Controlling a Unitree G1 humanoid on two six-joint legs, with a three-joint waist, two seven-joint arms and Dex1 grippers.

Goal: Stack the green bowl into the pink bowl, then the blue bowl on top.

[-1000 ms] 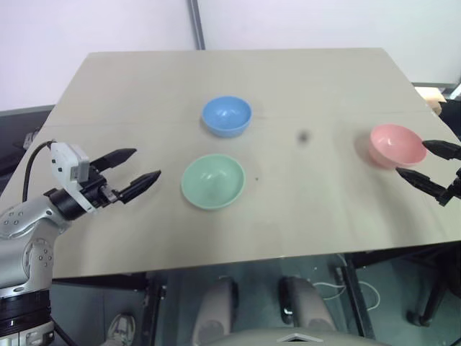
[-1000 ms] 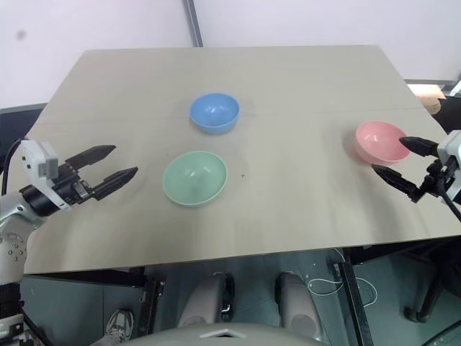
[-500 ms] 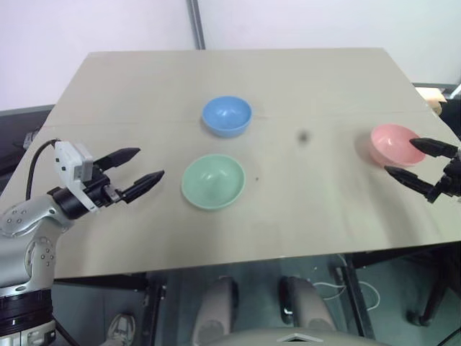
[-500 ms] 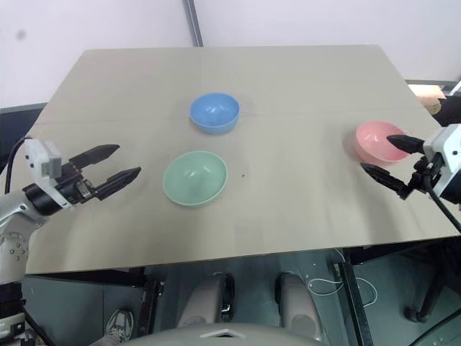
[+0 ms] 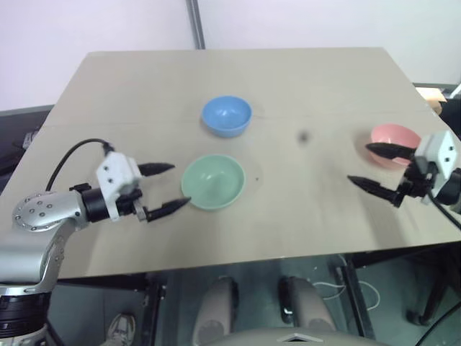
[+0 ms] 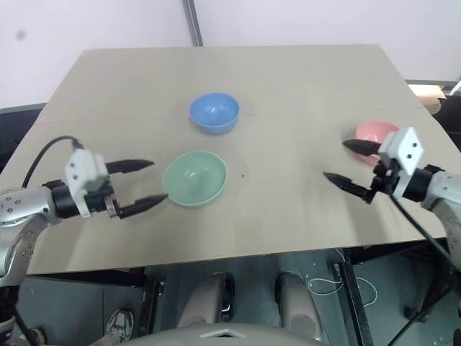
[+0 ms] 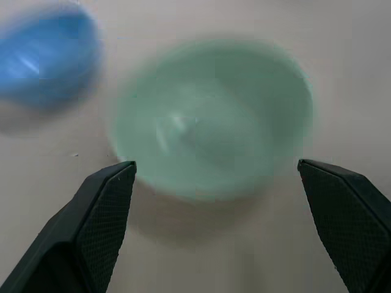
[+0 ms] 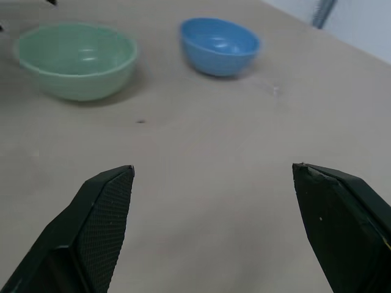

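Note:
The green bowl (image 5: 213,182) sits on the table near the middle front, and the blue bowl (image 5: 227,115) stands just behind it. The pink bowl (image 6: 371,131) is at the right edge, partly hidden behind my right gripper's upper finger. My left gripper (image 5: 181,183) is open beside the green bowl's left rim, both fingertips just short of that edge. In the left wrist view the green bowl (image 7: 214,116) lies just ahead between the open fingers. My right gripper (image 5: 358,163) is open and empty, pointing left, just inward of the pink bowl.
The beige table (image 5: 288,79) drops off at its front and right edges, and my right arm reaches in over the right corner. A dark pole (image 5: 194,21) rises behind the far edge. A small tan object (image 5: 432,97) lies beyond the right edge.
My left gripper has swung right and rolled, nearing the green bowl's left rim. My right gripper has moved left, past the pink bowl toward the table's middle. Both stayed open.

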